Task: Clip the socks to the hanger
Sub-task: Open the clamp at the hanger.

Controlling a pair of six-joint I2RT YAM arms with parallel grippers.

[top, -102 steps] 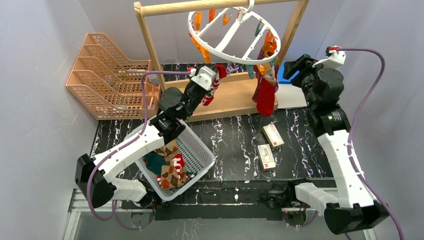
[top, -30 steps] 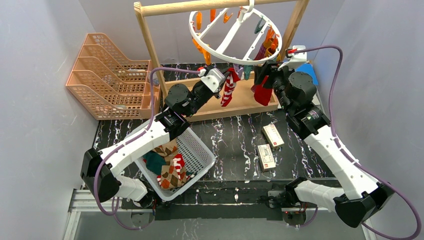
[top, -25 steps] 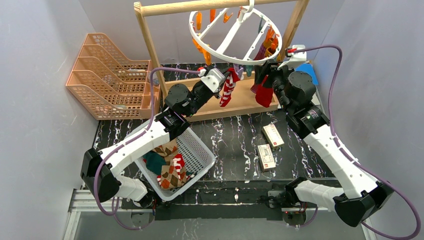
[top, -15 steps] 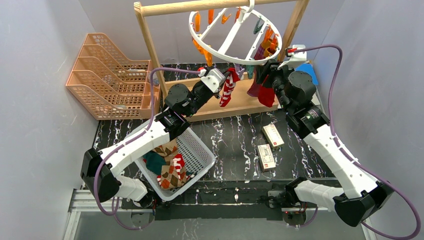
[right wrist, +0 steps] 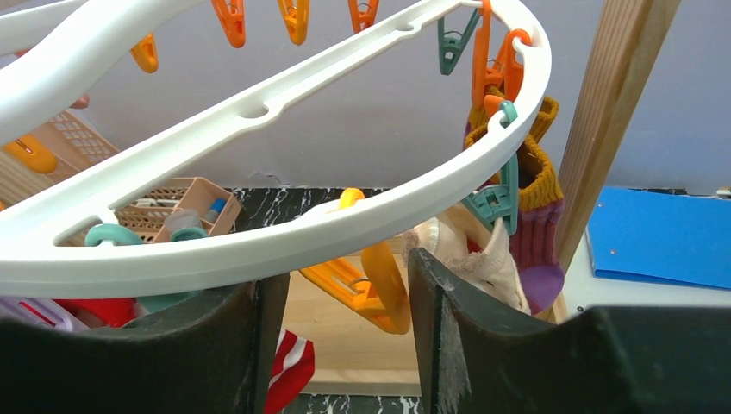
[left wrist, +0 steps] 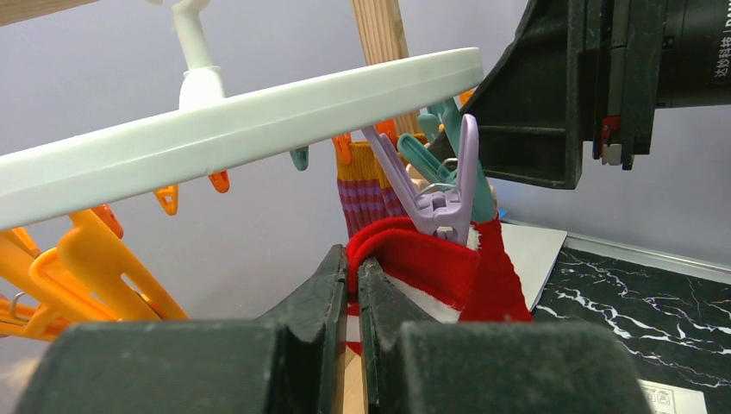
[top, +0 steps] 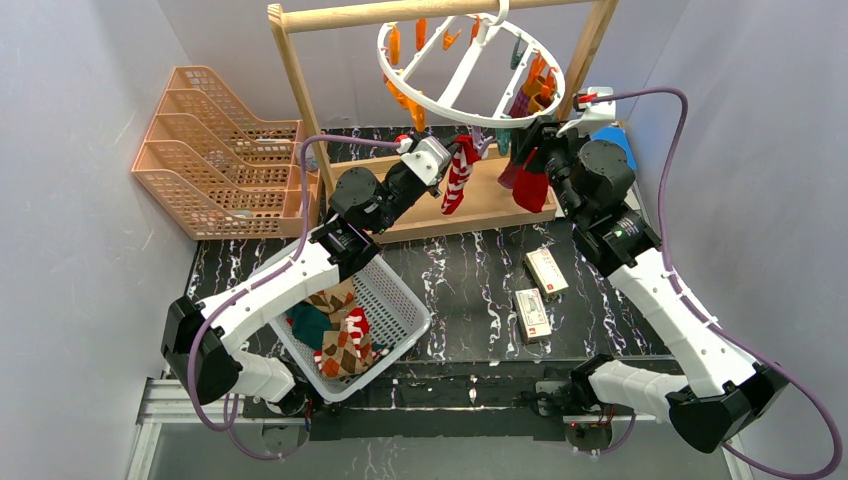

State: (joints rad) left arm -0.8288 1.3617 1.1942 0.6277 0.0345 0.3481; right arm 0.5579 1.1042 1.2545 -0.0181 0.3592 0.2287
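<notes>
The hanger [top: 440, 108], a white ring with orange and teal clips, hangs from the wooden bar. My left gripper [top: 445, 165] is shut on the cuff of a red-and-white striped sock [top: 458, 178] just under the ring's near rim. In the left wrist view a lilac clip [left wrist: 435, 185] touches the top of that sock [left wrist: 431, 263]. My right gripper [right wrist: 345, 293] stands open under the rim [right wrist: 284, 233], with an orange clip [right wrist: 371, 280] between its fingers. A maroon-purple sock with an orange cuff [right wrist: 534, 224] hangs clipped beside it.
A white basket [top: 400, 290] at the near left holds several more socks [top: 340, 345]. The wooden rack [top: 300, 90] and its base board stand behind. Stacked orange trays [top: 215, 150] fill the back left. Two small boxes [top: 546, 270] [top: 533, 314] lie on the table.
The right gripper has edged up toward the ring's rim and the socks hanging by it have swung slightly. The left arm has moved a little to the right with the striped sock.
</notes>
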